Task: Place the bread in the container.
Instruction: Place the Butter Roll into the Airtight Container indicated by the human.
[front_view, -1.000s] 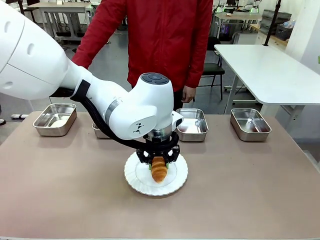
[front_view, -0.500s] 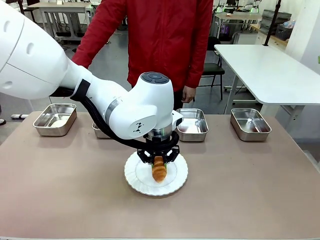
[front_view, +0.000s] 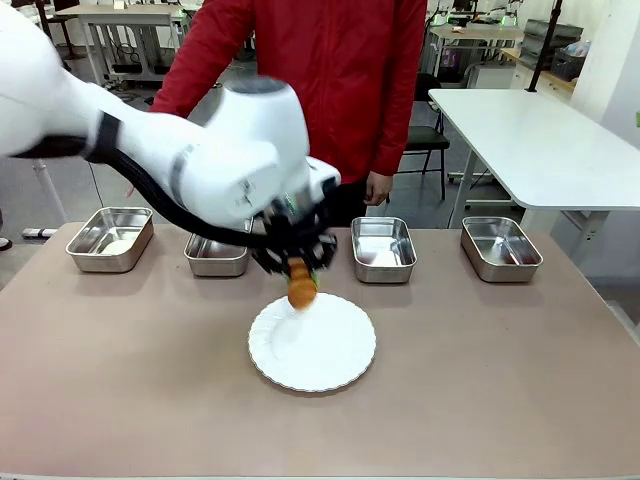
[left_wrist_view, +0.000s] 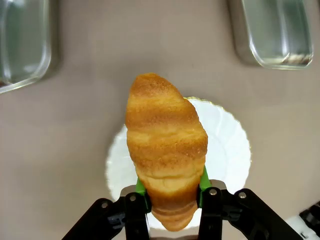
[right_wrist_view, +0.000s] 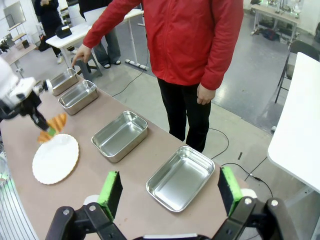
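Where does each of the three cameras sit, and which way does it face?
Front view: fixed on the robot's side, looking across the table at the person; the left arm shows at picture left.
Left wrist view: on the left arm's wrist, looking down along the left gripper, shut on the croissant, over the plate.
Right wrist view: on the right arm's wrist, looking past the open right gripper at the pans and person.
Shared: all show croissant and plate.

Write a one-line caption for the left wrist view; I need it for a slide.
Left hand holds the croissant over the white plate, steel pans at both top corners.
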